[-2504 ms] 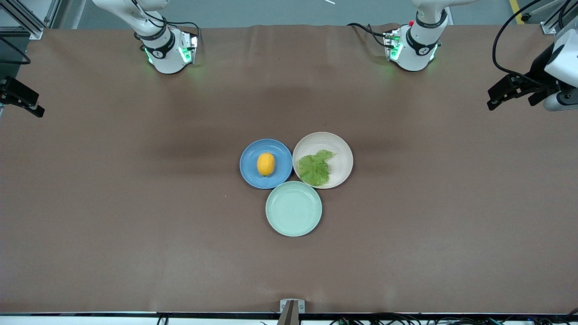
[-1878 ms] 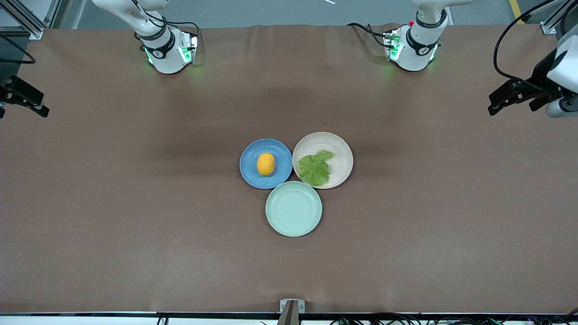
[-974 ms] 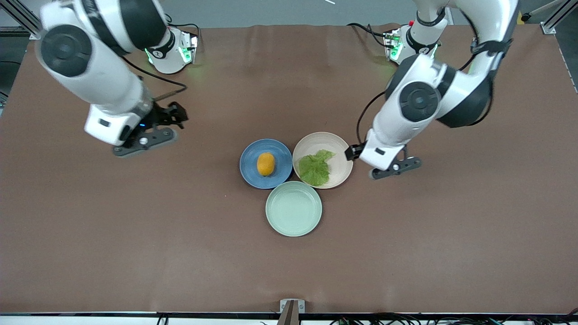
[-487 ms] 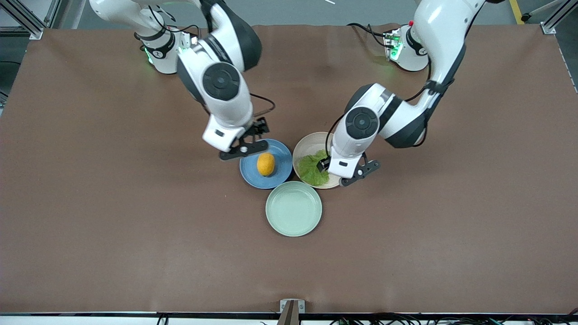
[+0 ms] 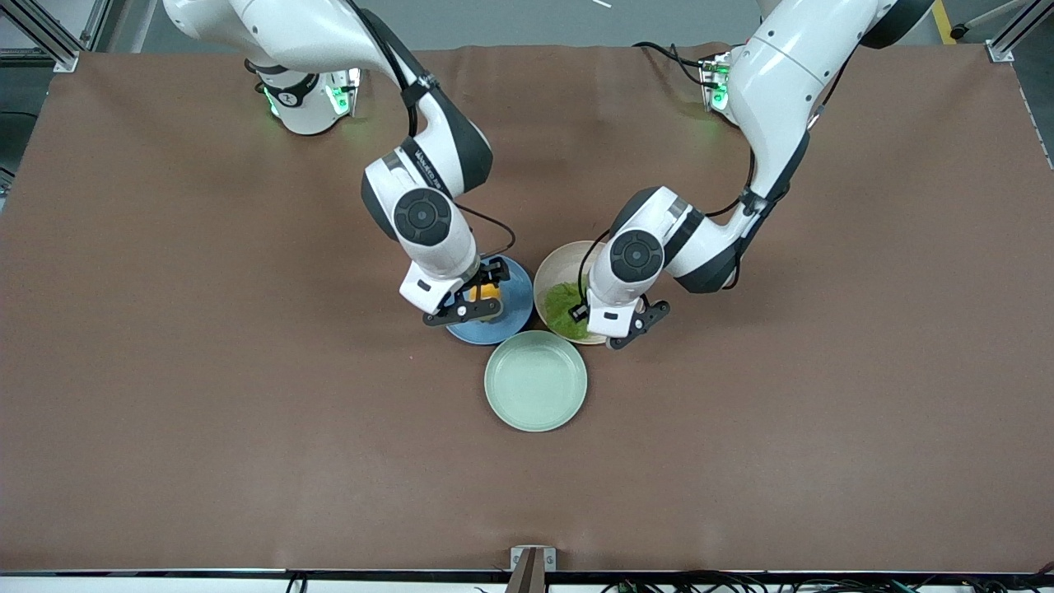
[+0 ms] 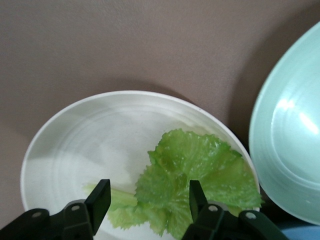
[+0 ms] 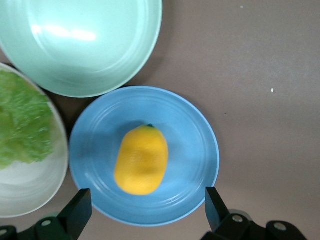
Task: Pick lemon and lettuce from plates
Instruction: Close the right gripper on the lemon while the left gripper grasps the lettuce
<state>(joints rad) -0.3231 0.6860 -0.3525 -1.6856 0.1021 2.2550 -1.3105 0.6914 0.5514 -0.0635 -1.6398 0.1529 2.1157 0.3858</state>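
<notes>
The lemon (image 5: 489, 291) lies on the blue plate (image 5: 515, 290). In the right wrist view the lemon (image 7: 142, 160) sits in the middle of the blue plate (image 7: 197, 145). My right gripper (image 5: 482, 284) hangs over it, open wide and empty (image 7: 147, 210), apart from the fruit. The lettuce (image 5: 563, 298) lies on the beige-pink plate (image 5: 561, 259). My left gripper (image 5: 586, 310) hangs over it, open and empty (image 6: 148, 196). The lettuce (image 6: 195, 170) shows between its fingers, low on the beige-pink plate (image 6: 90, 135).
An empty mint-green plate (image 5: 535, 380) touches both plates, nearer to the front camera. It also shows in the left wrist view (image 6: 290, 140) and the right wrist view (image 7: 80, 40). Brown table cloth (image 5: 247, 412) lies all around.
Both arms swung in from the table's ends. The right gripper came over the lemon on the blue plate and the left gripper over the lettuce; both have come lower.
</notes>
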